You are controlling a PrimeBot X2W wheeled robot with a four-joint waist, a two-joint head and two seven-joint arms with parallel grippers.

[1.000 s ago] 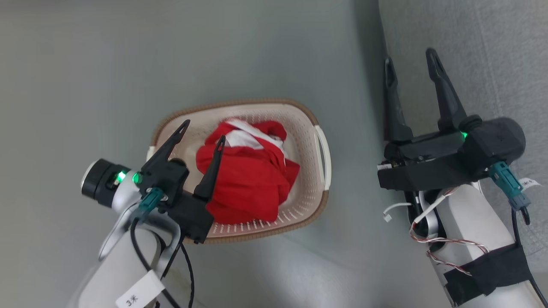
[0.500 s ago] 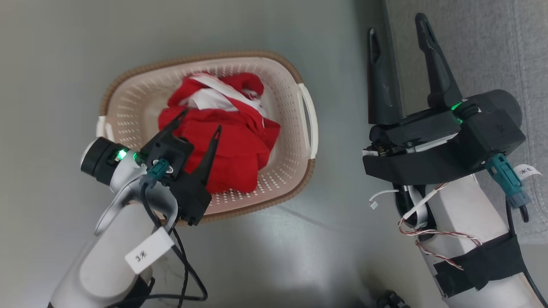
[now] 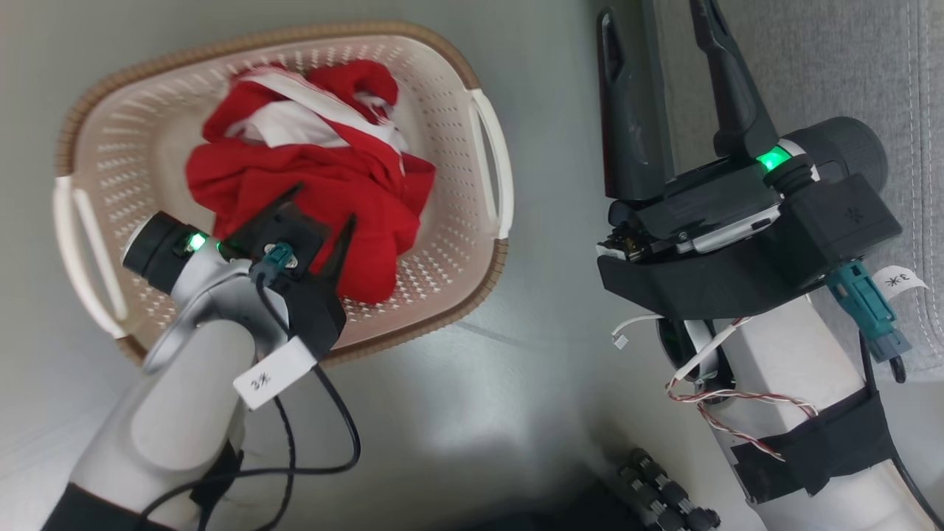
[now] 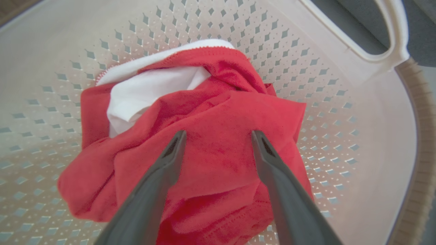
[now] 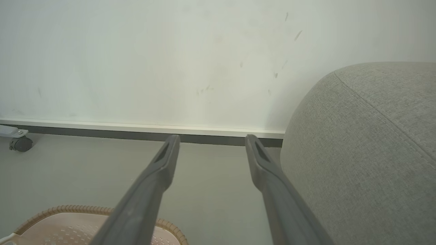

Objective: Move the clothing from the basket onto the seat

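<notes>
The clothing (image 3: 310, 162), red with white trim, lies bunched in the cream basket (image 3: 243, 40) on the floor at the upper left of the head view. My left gripper (image 3: 323, 203) is inside the basket, open, its fingertips just over the garment's near side. In the left wrist view the left gripper (image 4: 218, 133) straddles a red fold of the clothing (image 4: 218, 112), with nothing pinched; the basket wall (image 4: 357, 112) rises to the right. My right gripper (image 3: 653, 11) is open and empty beside the grey seat (image 3: 826, 66). In the right wrist view the right gripper (image 5: 212, 136) points at the wall, with the seat (image 5: 368, 143) at its right.
The basket's white side handle (image 3: 490, 162) faces the right arm, with bare grey floor between them. A pale wall with a dark baseboard (image 5: 136, 134) stands behind, with a caster wheel (image 5: 20, 143) at its left. A dark ribbed part (image 3: 664, 494) shows at the bottom edge.
The head camera has dropped closer, so the basket looks bigger and sits further up and left. My left gripper has gone down into the basket, onto the clothing. Both grippers stay open.
</notes>
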